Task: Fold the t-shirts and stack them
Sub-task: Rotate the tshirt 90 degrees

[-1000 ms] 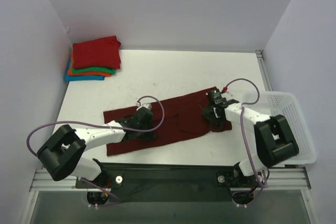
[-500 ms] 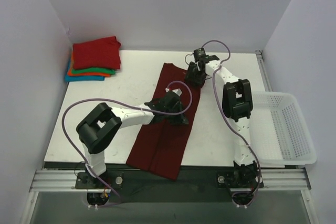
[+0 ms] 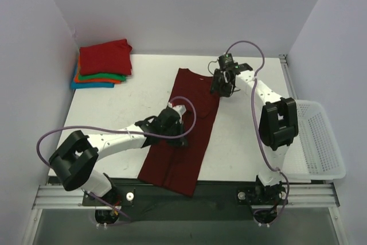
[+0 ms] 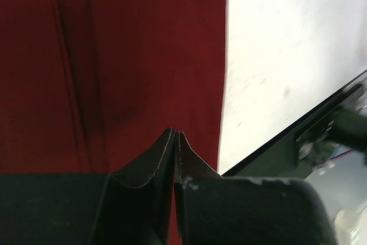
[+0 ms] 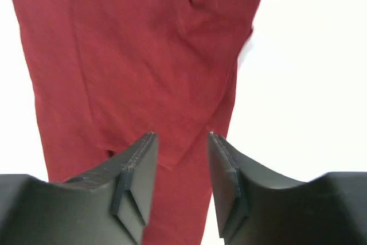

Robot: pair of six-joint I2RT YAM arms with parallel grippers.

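Top external: maroon t-shirt (image 3: 183, 159) lies as a long strip mid-table (image 3: 241, 142), near end at the edge. Left gripper (image 3: 175, 127) pinched closed over it. Right gripper (image 3: 221, 85) parted at the far end. Folded t-shirts (image 3: 103, 64) stacked far left.

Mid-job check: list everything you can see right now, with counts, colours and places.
shirt laid out: one, dark maroon, lengthwise down the table's middle, near end over the front edge
folded shirts: four, red on green, orange, blue, stacked at far left corner
basket: one, white mesh, right of the table
table: one, white
left gripper: shut, over the maroon shirt's middle
right gripper: open, over its far end
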